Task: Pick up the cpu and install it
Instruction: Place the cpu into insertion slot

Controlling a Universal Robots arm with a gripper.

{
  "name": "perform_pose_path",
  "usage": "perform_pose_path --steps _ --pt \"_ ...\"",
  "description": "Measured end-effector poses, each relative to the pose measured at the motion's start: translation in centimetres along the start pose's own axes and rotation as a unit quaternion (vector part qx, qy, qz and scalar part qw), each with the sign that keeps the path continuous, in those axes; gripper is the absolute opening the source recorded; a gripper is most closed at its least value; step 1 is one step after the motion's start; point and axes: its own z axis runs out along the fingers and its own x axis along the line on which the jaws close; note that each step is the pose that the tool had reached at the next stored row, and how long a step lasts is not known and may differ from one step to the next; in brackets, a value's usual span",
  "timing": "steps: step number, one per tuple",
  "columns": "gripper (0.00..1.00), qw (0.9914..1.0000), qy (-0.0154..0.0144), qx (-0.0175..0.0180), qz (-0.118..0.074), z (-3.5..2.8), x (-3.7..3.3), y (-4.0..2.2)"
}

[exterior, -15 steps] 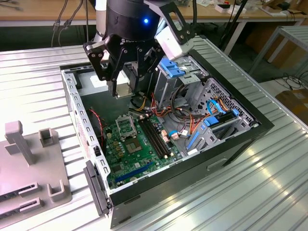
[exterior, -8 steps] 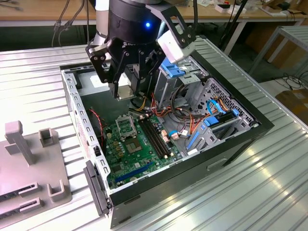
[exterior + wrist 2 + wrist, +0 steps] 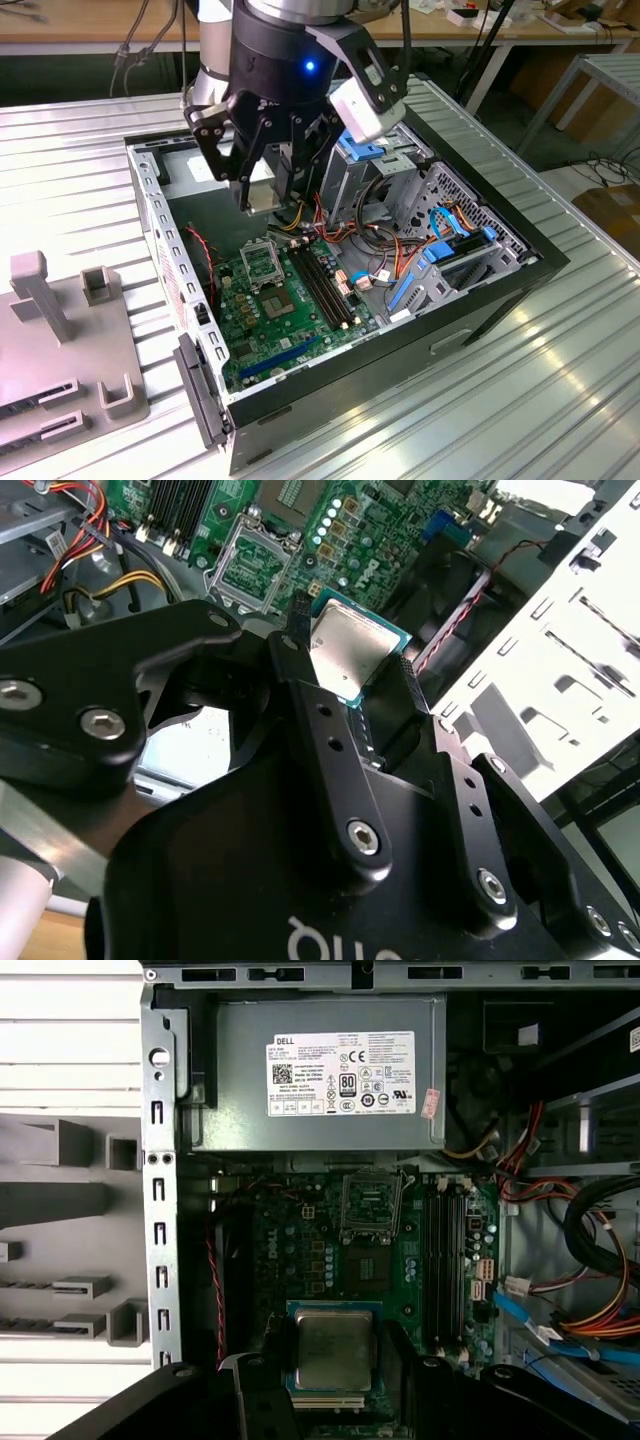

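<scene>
The cpu (image 3: 333, 1335), a thin square chip with a pale metal face on a green-edged base, sits between my gripper's (image 3: 336, 1360) two black fingers, which are shut on its edges. In the second wrist view the cpu (image 3: 345, 640) is held tilted in the gripper (image 3: 352, 665), above the green motherboard. The open square socket (image 3: 372, 1205) lies on the board a short way from the chip, and its frame (image 3: 250, 565) shows beyond the fingers. In the exterior view the gripper (image 3: 268, 203) hangs inside the open computer case, above the socket (image 3: 262, 263).
The case (image 3: 520, 270) lies open on a ribbed metal table. Inside are a grey power supply (image 3: 315, 1070), memory slots (image 3: 445, 1250), coloured cables (image 3: 560, 1210) and blue drive brackets (image 3: 440, 260). A grey fixture block (image 3: 60, 330) stands at the exterior view's left.
</scene>
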Motion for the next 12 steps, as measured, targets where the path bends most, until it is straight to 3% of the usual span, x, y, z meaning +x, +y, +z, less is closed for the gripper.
perform_pose_path --steps 12 --pt "0.47 1.0 0.0 0.0 0.0 0.53 -0.05 -0.02"
